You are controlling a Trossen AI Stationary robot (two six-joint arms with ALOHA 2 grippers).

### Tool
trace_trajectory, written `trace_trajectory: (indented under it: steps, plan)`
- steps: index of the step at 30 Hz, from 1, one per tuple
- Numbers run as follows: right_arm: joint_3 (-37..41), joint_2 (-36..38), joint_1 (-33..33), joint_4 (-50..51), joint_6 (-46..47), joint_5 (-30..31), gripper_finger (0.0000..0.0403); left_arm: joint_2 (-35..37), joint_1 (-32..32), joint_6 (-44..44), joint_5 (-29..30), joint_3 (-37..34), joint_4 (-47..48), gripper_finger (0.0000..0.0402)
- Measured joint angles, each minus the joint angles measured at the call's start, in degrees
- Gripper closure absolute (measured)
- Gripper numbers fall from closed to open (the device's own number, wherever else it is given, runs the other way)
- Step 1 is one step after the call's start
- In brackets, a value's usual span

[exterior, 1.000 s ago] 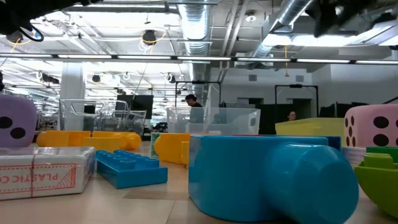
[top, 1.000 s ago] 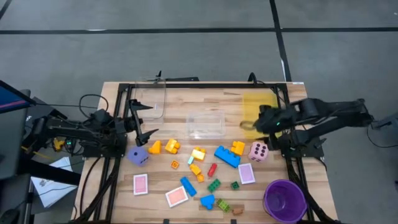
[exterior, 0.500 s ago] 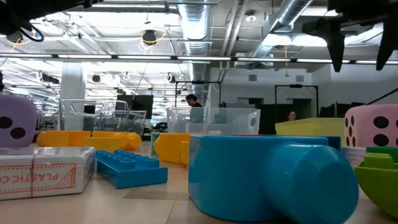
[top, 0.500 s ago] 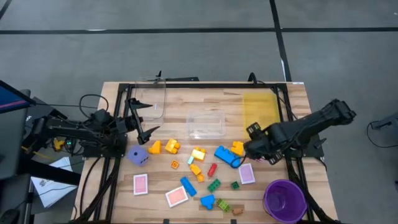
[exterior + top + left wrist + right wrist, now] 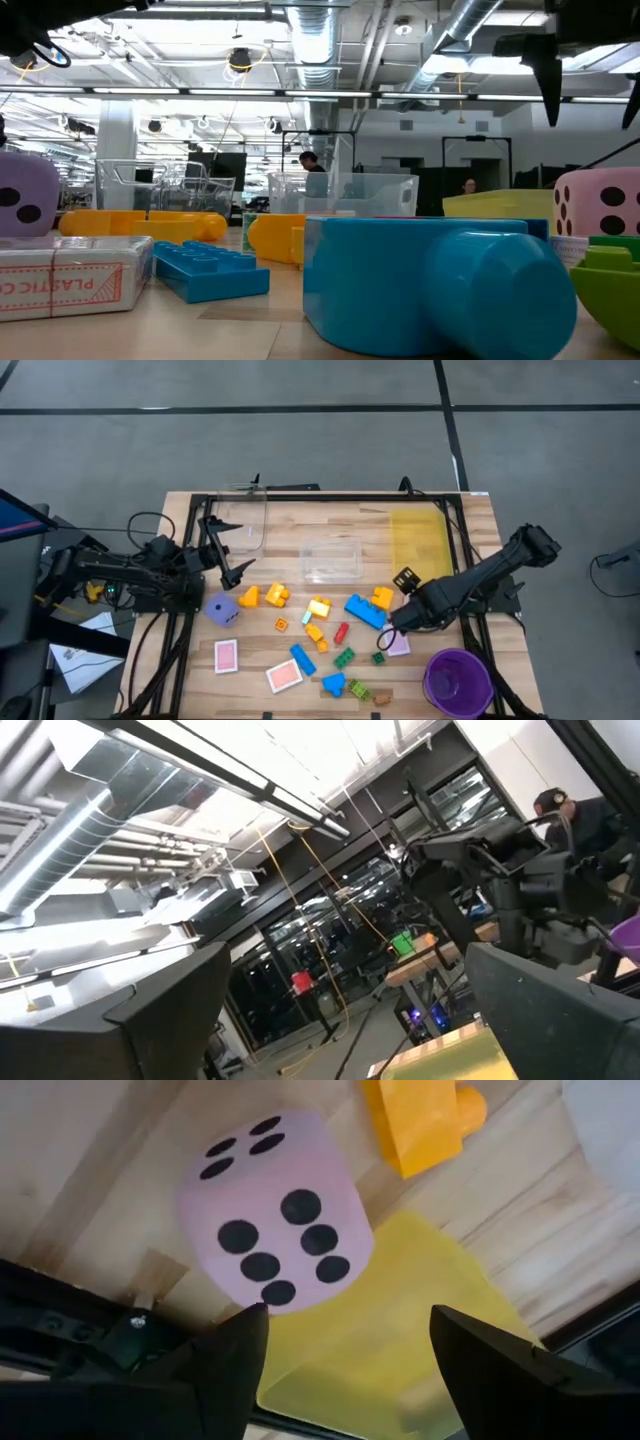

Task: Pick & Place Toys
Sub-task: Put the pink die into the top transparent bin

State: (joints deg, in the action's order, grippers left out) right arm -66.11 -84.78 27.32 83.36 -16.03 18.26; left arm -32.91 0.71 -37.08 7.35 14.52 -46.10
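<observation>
Progress looks near zero: I judge every toy is still loose on the worktop (image 5: 480,510), nothing binned.

Right claw (image 5: 400,628) is low over the right-centre of the worktop, fingers parted roughly halfway and empty. Its wrist view shows the pink die (image 5: 275,1210) ahead between the two fingers, not touched by either. From above the arm hides the die; it shows at the right in the low view (image 5: 598,215). Likely next pick, but no grasp yet.

Left claw (image 5: 228,550) waits at the left edge, wide open, holding nothing.

Where things are:
- purple die (image 5: 222,609) near the left edge, just in front of the left claw
- blue brick (image 5: 364,610) and yellow brick (image 5: 382,597) mid-worktop, just beside the right claw
- pink card (image 5: 227,656) and second card (image 5: 284,676) toward the front edge; a third sits partly under the right claw
- small orange, red and green bricks scattered between centre and front edge

Clear bin (image 5: 332,559) at centre looks empty. Yellow bin (image 5: 418,535) near the back-right corner, also nothing visible inside. Another clear bin (image 5: 240,520) is at the back-left. Purple cup (image 5: 457,681) stands at the front-right corner.

Left to do: essentially the whole pile.
</observation>
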Motion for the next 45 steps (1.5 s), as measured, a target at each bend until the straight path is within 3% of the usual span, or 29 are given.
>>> trace_trajectory:
  steps: [11, 17, 21, 24, 26, 30, 33, 45]
  plan:
    - [0.98, 3.2, 4.38, -3.95, -10.77, -2.09, 0.0132, -0.26, 0.0, -0.01, 0.14, -0.02, -1.4, 0.0002]
    - [1.92, 3.11, 5.94, -6.61, -6.74, -2.99, 0.0132, -0.26, -0.01, -0.06, 0.13, -0.01, -1.54, 0.0002]
    - [1.92, 4.77, 4.83, -11.62, 5.4, -2.56, 0.0132, -0.26, -0.02, -0.07, 0.13, 0.0, -1.6, 0.0002]
    - [1.91, 6.61, 3.42, -14.29, 22.71, 2.01, 0.0132, -0.26, -0.01, -0.02, 0.11, -0.01, -2.48, 0.0002]
    - [1.9, 7.26, 1.82, -12.72, 36.12, 6.44, 0.0132, -0.26, 0.0, 0.05, 0.11, -0.01, -3.1, 0.0002]
    - [1.9, 6.87, -4.09, -4.59, 57.94, 7.08, 0.0132, -0.26, 0.0, 1.35, 0.08, -0.02, -4.37, 0.0002]
    - [1.9, 6.74, -7.7, -0.93, 69.33, 4.49, 0.0132, -0.26, 0.0, 1.55, 0.07, -0.02, -4.47, 0.0002]
    - [1.9, 6.91, -11.17, -2.75, 92.34, -14.33, 0.0132, -0.25, 0.0, 2.51, -0.64, -0.02, -7.85, 0.0002]
